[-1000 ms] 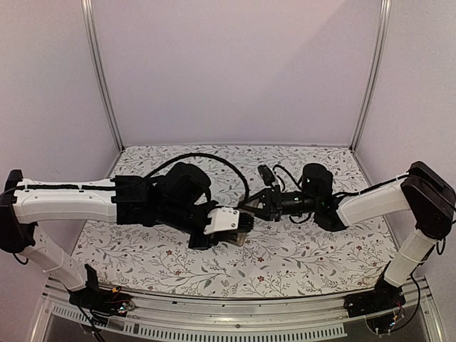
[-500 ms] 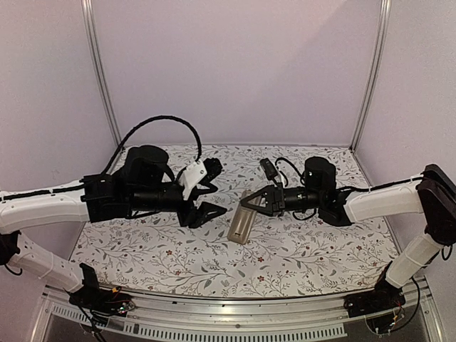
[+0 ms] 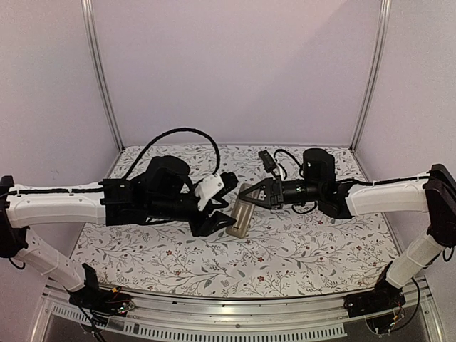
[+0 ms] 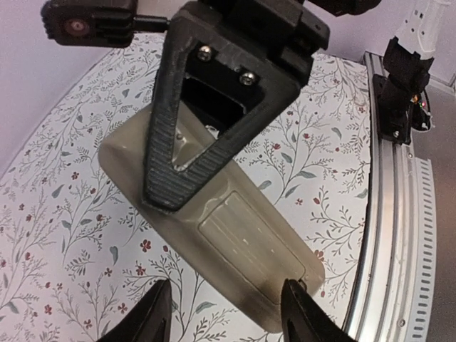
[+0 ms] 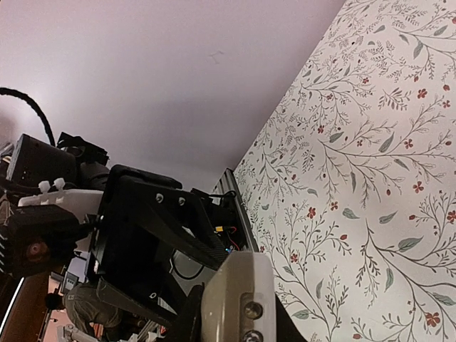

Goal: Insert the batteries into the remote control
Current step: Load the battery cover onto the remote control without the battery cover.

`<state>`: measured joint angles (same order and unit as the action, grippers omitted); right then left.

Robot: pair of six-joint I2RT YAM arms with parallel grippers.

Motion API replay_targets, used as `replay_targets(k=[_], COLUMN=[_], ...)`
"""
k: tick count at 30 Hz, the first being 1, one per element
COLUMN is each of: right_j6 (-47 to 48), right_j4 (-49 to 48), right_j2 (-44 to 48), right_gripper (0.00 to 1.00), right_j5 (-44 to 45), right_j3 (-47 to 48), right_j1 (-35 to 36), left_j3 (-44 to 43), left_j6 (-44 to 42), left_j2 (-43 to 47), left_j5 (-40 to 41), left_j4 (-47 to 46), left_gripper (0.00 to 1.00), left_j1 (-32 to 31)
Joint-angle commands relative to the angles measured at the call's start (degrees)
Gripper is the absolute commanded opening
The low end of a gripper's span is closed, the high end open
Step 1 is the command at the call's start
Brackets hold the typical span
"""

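- The right gripper (image 3: 251, 199) has its jaws clamped on the upper end of the remote (image 3: 240, 216). It holds the remote tilted over the floral worktop (image 3: 306, 249), with the grey-beige back showing.
- The left gripper (image 4: 222, 312) has its jaws apart, both fingers at the remote's left side, near its lower end. Whether they touch it cannot be told.
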<state>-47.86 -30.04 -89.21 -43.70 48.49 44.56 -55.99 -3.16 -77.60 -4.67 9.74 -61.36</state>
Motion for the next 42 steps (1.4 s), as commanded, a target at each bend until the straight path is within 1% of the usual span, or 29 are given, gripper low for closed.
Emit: replay_targets(k=[1,4,5,6,12,19,34,38,42], right_j6=[-1.0,-1.5,-1.7,-1.7,-2.2,-2.8,-2.8,-3.1,-3.3], right_j4=[1.1,1.0,1.0,1.0,1.0,1.1,0.4,0.4,0.8], right_j2=[-0.3,-0.6,-0.7,-0.7,-1.0,-2.1,-1.1,-0.5,-0.8], right_gripper=[0.03,0.03,0.03,0.03,0.03,0.03,0.03,0.03,0.03], right_j5=[-0.1,-0.4,-0.5,-0.6,-0.9,-0.8,-2.0,-2.1,-1.1], right_j3=[1.8,2.0,2.0,2.1,2.4,2.5,2.8,2.6,2.2], right_j1=[-0.1,-0.1,-0.1,-0.1,0.0,0.1,-0.7,-1.5,-1.5], left_j3=[-1.7,-2.0,-2.1,-2.5,-4.7,-6.8,-5.8,-6.2,-5.6], left_j6=[-6.3,-9.6,-10.2,-10.8,-11.8,-13.4,-19.6,-19.2,-16.4], left_j2=[-0.5,-1.2,-1.6,-2.1,-4.3,-6.7,-8.6,-8.9,-6.8], left_j5=[4.4,4.4,6.7,7.2,10.5,12.5,8.0,7.3,10.3], left_j4=[2.0,3.7,4.2,5.1,7.6,10.3,15.3,15.6,11.7], left_gripper=[0.52,0.52,0.52,0.52,0.52,0.52,0.52,0.53,0.54], left_j1=[-2.0,-3.0,-3.1,-3.2,-4.2,-5.7,-6.9,-7.1,-6.6])
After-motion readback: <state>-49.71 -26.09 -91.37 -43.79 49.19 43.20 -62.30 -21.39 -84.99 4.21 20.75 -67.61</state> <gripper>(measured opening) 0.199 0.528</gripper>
